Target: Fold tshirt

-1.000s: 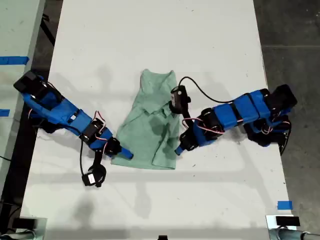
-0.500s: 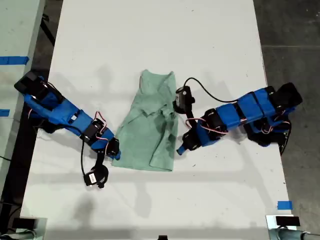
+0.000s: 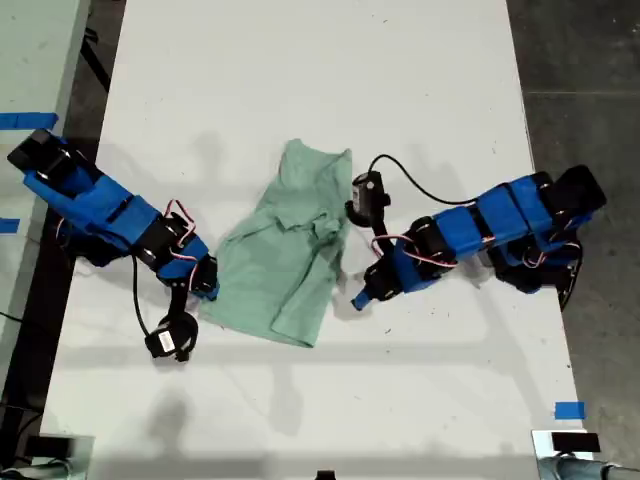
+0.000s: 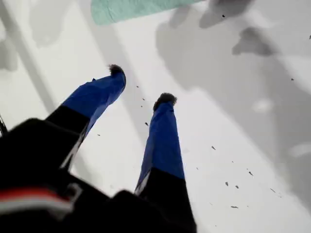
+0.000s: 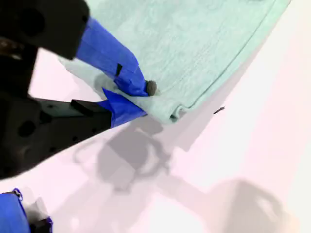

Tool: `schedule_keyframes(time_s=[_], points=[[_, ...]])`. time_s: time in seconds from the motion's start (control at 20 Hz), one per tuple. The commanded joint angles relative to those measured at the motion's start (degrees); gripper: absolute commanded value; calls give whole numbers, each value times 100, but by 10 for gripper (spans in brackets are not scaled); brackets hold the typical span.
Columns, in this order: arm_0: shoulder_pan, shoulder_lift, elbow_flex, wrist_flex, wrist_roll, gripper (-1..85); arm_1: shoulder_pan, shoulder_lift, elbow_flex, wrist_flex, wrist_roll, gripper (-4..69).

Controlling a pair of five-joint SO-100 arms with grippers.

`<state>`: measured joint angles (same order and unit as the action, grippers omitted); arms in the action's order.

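Observation:
The pale mint-green tshirt point(image 3: 285, 250) lies crumpled and skewed in the middle of the white table point(image 3: 300, 60). My second gripper point(image 3: 207, 291), on the arm at the exterior view's left, is shut on the tshirt's near corner. In the second wrist view the tshirt point(image 5: 194, 43) has its folded hem pinched in that gripper point(image 5: 145, 99). My first gripper point(image 3: 357, 299), on the arm at the exterior view's right, stands open just off the cloth's edge. The first wrist view shows it point(image 4: 141, 85) over bare table with nothing between its fingers, and a strip of tshirt point(image 4: 131, 8) beyond them.
A black wrist camera point(image 3: 365, 190) on its cable hangs beside the tshirt's upper part; another point(image 3: 168, 340) hangs below the other arm. A blue tape mark point(image 3: 569, 410) sits near the table's front corner at the exterior view's right. Dark floor borders the table on both sides.
My second gripper has drawn back toward the exterior view's left, dragging the tshirt's near corner with it and skewing the cloth. My first gripper has stayed almost still, now clear of the cloth.

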<state>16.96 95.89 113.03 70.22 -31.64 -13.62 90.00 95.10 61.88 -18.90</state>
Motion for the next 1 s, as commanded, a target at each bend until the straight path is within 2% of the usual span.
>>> schedule_keyframes(time_s=[0.0, 0.3, 0.5, 0.55, 0.75, 0.95], points=[[-185, 686, -334, 369, -9, 0, -70, 571, -62, -141, -53, 166], [-220, 606, -598, 343, 220, 0, -44, 677, -9, -141, -79, 166], [-272, -343, -1538, -686, 1028, 0, 9, 738, 26, -132, -114, 166], [-264, -879, -2092, -721, 1187, 0, 18, 773, 26, -97, -123, 166], [-220, -3015, -4465, -237, 1714, 0, 35, 844, 53, -62, -132, 166], [-299, -4201, -5590, -62, 2021, 0, -9, 844, 97, -132, -53, 166]])
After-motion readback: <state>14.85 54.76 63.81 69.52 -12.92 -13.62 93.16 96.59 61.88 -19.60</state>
